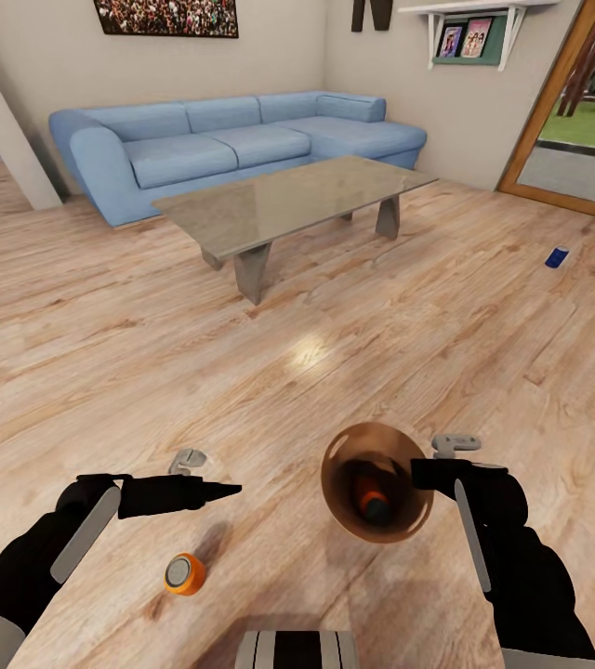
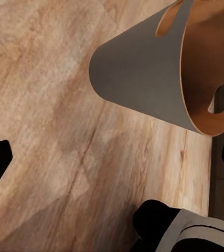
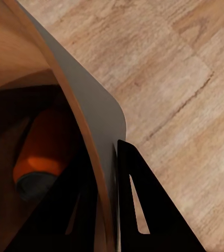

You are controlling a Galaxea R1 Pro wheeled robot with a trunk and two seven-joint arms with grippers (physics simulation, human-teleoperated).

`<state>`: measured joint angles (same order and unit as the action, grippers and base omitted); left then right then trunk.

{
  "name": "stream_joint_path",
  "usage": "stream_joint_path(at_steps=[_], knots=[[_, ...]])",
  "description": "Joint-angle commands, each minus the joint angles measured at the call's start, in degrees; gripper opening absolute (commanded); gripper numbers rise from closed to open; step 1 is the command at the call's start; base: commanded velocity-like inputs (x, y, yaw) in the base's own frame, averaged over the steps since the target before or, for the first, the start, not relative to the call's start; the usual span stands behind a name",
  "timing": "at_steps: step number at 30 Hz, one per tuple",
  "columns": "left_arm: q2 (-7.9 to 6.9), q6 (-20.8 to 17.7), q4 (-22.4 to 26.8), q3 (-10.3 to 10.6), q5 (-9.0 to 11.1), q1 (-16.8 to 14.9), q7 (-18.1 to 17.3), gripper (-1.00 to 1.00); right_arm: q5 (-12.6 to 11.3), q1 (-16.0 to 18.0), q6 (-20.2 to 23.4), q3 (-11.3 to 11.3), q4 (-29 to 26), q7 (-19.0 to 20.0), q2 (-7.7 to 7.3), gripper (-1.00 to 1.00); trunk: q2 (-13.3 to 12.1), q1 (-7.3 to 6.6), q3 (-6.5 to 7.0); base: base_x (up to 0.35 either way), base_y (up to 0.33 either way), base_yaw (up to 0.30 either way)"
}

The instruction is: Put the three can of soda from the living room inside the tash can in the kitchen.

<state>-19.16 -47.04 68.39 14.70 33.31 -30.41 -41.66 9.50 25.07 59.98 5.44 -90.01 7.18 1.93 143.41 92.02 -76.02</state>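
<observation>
Two bright orange soda cans (image 1: 185,574) (image 1: 372,503), one dark blue soda can (image 1: 557,257), one round brown bin (image 1: 339,469), one light-blue corner sofa (image 1: 232,144), one grey-topped coffee table (image 1: 293,199).

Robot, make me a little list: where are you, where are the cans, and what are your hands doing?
room: living room, sofa and coffee table ahead
bin: held off the floor by its rim
orange can in bin: lying inside
orange can on floor: near left arm
blue can: on floor by the glass door
right end effector: shut on bin rim
left end effector: holding nothing
</observation>
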Motion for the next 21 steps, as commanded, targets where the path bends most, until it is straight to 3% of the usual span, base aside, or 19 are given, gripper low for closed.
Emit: stream_joint_path(at_steps=[1,14,21], knots=[[-0.03,-0.03,0.0,-0.05,0.0,0.0,-0.04,1.0,-0.71,0.04,0.02,0.01,-0.05,0.25,0.01,-1.0,0.0,-0.01,0.01,0.0,0.0,0.0],[-0.39,0.02,-0.67,-0.1,-0.17,0.0,0.13,1.0,-0.71,0.02,0.02,-0.29,0.02,0.22,0.02,-1.0,0.0,-0.01,0.01,0.0,0.0,0.0],[-0.59,0.02,-0.7,-0.19,-0.13,0.0,0.01,1.0,-0.71,0.03,0.02,-1.2,-0.06,0.12,1.42,-1.0,0.0,-0.01,0.01,0.0,0.0,0.0]])
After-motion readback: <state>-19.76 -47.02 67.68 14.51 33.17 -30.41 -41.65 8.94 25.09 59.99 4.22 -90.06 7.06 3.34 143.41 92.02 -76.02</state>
